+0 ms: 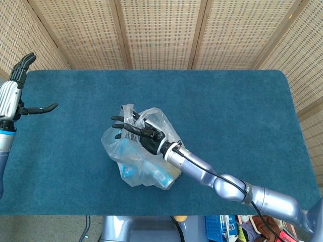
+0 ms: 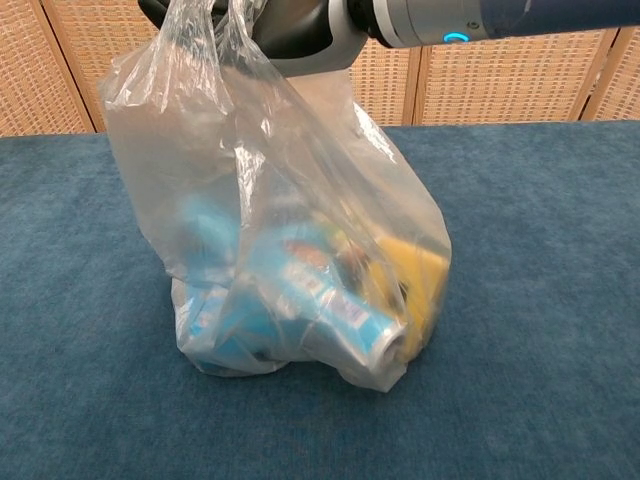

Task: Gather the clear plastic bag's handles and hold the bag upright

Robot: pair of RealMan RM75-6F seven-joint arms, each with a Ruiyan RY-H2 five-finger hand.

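The clear plastic bag [image 1: 135,161] [image 2: 290,250] stands upright in the middle of the blue table [image 1: 227,111], filled with blue and yellow packets. Its handles [image 2: 205,25] are drawn up together and hang over my right hand [image 1: 144,135] [image 2: 290,25], which holds them from above the bag's mouth. My left hand [image 1: 14,96] is far off at the table's left edge, fingers spread, nothing in it. The chest view shows the bottom of the right hand and its forearm at the top of the frame.
Woven cane screens [image 1: 161,30] close off the back of the table. My right arm [image 1: 227,184] reaches in from the near right corner. Bare blue cloth [image 2: 540,300] lies all around the bag.
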